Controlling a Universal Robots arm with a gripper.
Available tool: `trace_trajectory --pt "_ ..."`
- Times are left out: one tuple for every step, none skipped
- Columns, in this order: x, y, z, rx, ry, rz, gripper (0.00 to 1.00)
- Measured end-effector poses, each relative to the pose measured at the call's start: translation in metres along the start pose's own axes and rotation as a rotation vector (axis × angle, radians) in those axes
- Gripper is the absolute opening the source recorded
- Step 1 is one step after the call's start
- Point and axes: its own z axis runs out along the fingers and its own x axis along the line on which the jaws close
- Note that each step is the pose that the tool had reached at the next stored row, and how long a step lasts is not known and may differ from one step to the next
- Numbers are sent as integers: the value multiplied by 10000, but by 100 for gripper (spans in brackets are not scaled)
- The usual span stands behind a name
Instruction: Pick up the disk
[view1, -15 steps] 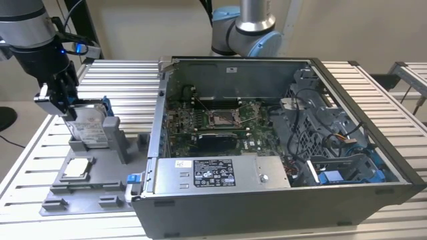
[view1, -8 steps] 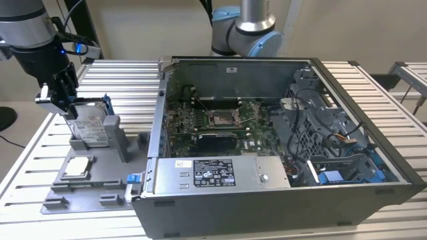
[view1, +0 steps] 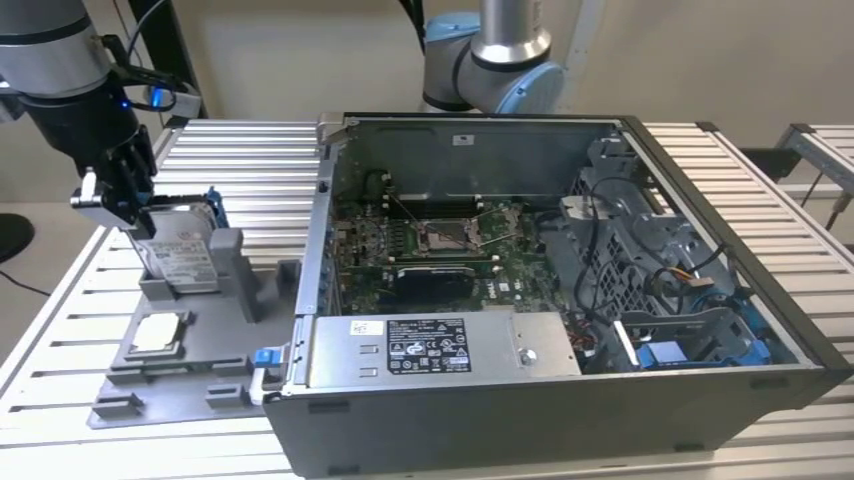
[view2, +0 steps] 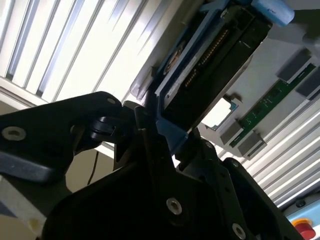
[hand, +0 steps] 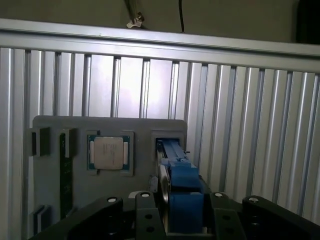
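Gripper (view1: 120, 205) pinched on top edge of disk (view1: 183, 252), by my read | disk upright in slot of grey fixture (view1: 200, 375), on exterior view's left of PC case (view1: 534, 420) | stood on edge so I can clamp its flat faces from above

Silver-grey rectangular metal disk (view1: 182, 262) with a white label, framed by a blue plastic bracket (hand: 183, 200). Black gripper (view1: 120, 215). Mid-grey plastic fixture (view1: 200, 388). Square silver chip (hand: 109, 152) rimmed green. Pale, striped aluminium slat table (view1: 240, 160). At the exterior view's right, a dark grey computer case (view1: 534, 425) with a green board (view1: 400, 240) inside.
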Motion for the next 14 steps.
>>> trace_trajectory --pt "0 0 0 2 0 0 0" --pt "0 0 0 2 -2 1 0" --pt "0 0 0 1 -3 1 0" --pt "0 0 0 2 -4 0 0" --pt "0 0 0 1 -5 0 0" --pt "0 0 0 1 -5 0 0" --pt "-1 0 0 1 -5 0 0" --pt "-4 0 1 1 2 -1 0" --pt "-9 -1 1 -1 25 0 0" --pt "-14 -1 1 -3 59 0 0" --pt "-14 -1 2 -2 65 0 0" --pt "-14 -1 1 -2 66 -1 0" --pt "-14 -1 1 -3 57 0 0" --pt "-15 -1 1 1 -10 -1 0"
